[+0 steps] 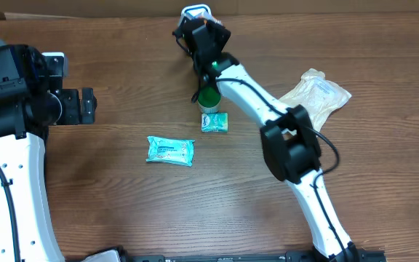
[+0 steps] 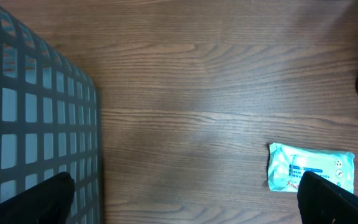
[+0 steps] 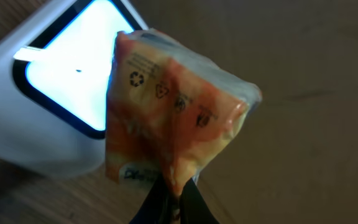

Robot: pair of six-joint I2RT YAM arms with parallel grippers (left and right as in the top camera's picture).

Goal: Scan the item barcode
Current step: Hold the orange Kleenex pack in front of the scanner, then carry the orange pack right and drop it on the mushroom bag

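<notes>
One orange packet (image 3: 173, 112) stands above closed right pincer (image 3: 175, 198), pinched by bottom edge; seemingly near lit scanner (image 3: 61, 81).

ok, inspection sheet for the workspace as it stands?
Surface: wooden table, no spills seen.
Job's things: orange packet held up to the scanner, window lit.
Clutter: teal wipes pack, small teal packet, green-topped item, clear bag, all loose on the table.
Grippers: left gripper open, empty; right gripper shut on the orange packet.
Cables: black cable looping off the right arm.
Surroundings: mesh basket at the left.
</notes>
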